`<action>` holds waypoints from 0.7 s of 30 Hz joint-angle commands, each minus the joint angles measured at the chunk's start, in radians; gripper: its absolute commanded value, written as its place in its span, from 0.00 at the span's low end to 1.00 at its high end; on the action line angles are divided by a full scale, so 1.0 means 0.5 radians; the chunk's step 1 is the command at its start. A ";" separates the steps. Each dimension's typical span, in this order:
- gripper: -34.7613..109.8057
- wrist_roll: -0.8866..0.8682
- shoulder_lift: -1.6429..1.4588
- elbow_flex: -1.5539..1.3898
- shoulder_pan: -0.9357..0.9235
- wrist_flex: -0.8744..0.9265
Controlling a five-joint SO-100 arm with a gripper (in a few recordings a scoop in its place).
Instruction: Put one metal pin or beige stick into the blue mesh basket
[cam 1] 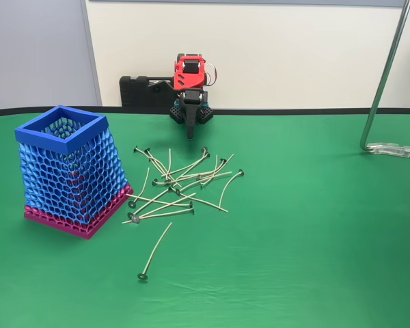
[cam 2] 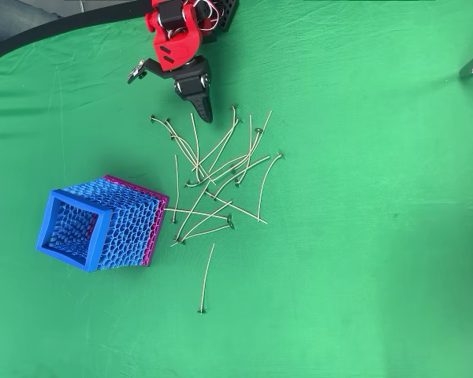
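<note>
Overhead view, basket point(cam 2: 72, 229) interior (mesh-lined), gripper point(cam 2: 204, 113) closed, beside sticks point(cam 2: 221, 169)

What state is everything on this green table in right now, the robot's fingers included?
Blue mesh basket: upright, open at the top, nothing seen inside.
Pile of beige sticks: lying flat, crossing one another, beside the basket.
Lone stick: flat on the cloth, apart from the pile.
Gripper: pointing down behind the pile, fingers together, holding nothing.
Green table: covered in cloth.
</note>
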State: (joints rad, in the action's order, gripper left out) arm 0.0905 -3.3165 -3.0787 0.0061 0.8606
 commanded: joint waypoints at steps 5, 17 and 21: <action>0.25 0.015 -0.015 -0.009 0.015 0.012; 0.25 0.012 -0.015 -0.009 0.012 0.015; 0.25 0.012 -0.015 -0.009 0.015 0.015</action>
State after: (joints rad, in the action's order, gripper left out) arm 0.0905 -3.3165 -3.0787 0.0077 0.8652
